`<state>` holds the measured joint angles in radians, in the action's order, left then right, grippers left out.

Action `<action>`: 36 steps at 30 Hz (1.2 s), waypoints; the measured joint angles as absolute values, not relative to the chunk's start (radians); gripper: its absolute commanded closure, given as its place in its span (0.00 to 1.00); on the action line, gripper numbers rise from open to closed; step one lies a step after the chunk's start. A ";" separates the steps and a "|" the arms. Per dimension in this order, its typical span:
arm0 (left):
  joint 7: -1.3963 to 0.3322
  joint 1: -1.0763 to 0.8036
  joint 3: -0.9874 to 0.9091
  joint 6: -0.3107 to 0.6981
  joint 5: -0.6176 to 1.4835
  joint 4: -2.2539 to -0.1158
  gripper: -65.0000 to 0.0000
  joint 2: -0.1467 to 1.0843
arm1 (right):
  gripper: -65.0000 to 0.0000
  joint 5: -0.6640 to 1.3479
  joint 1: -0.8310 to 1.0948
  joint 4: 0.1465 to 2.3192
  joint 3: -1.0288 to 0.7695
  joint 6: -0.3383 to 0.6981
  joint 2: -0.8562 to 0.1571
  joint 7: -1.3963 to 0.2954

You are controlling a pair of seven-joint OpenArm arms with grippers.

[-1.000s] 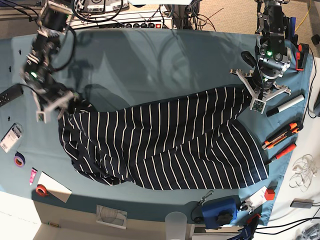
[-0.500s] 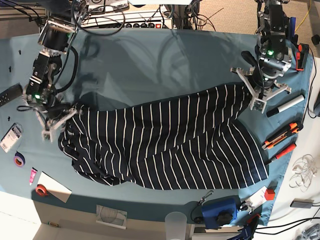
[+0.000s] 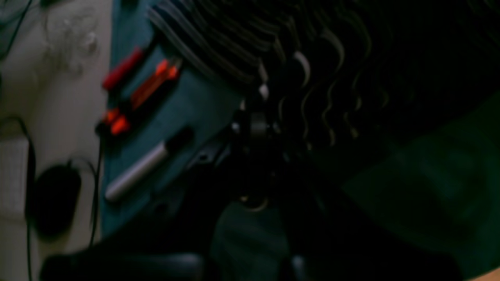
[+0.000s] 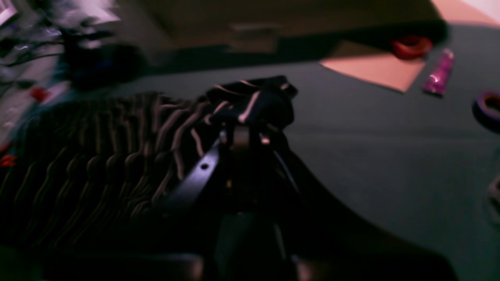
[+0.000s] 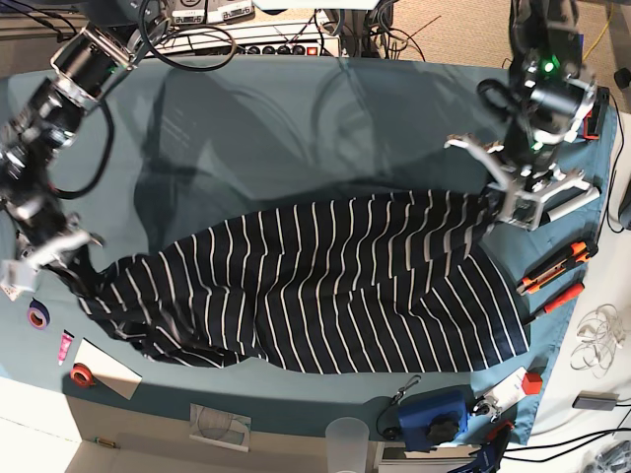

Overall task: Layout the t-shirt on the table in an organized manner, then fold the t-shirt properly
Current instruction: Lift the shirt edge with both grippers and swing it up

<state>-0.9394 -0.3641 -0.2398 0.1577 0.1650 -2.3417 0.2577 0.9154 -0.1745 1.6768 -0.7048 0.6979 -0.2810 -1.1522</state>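
I am holding my left gripper [image 5: 515,202] pinched shut on the t-shirt [image 5: 325,286] off to one side, while my right gripper [image 5: 61,258], jaws closed on its opposite end, is reaching far out the other way, both arms spread wide.

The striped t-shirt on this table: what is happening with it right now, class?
A two-armed robot is spreading the t-shirt across the teal table. The left gripper is shut on one end of it and the right gripper is shut on the opposite end, so the fabric is stretched between them. It lies open but rumpled, and is not yet folded.
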 measured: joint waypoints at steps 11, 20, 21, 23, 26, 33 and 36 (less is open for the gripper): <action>-0.945 -0.492 -0.527 0.231 0.391 -2.341 1.00 0.192 | 1.00 1.291 -0.096 1.737 -1.049 0.696 -0.276 -1.367; -0.896 -0.414 -0.794 0.360 0.641 -2.340 1.00 0.117 | 1.00 1.308 -0.051 2.078 -1.071 0.700 -0.279 -1.335; -0.896 -0.393 -0.813 0.378 0.667 -2.340 1.00 0.116 | 1.00 1.304 -0.058 2.107 -1.071 0.700 -0.279 -1.327; -0.897 -0.351 -0.838 0.402 0.705 -2.341 1.00 0.116 | 1.00 1.284 -0.084 2.141 -1.071 0.701 -0.278 -1.304; -0.897 -0.277 -0.866 0.405 0.724 -2.340 1.00 0.116 | 1.00 1.257 -0.154 2.150 -1.073 0.701 -0.279 -1.274; -0.883 -0.078 -0.885 0.405 0.727 -2.341 1.00 0.116 | 1.00 1.250 -0.347 2.152 -1.033 0.701 -0.280 -1.254; -0.882 0.001 -0.885 0.409 0.727 -2.342 1.00 0.117 | 1.00 1.172 -0.430 2.152 -0.952 0.701 -0.279 -1.211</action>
<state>-0.8822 0.0013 -0.8848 0.4088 0.7269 -2.3417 0.1169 1.1717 -0.4301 2.1525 -0.9524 0.7010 -0.2794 -1.2110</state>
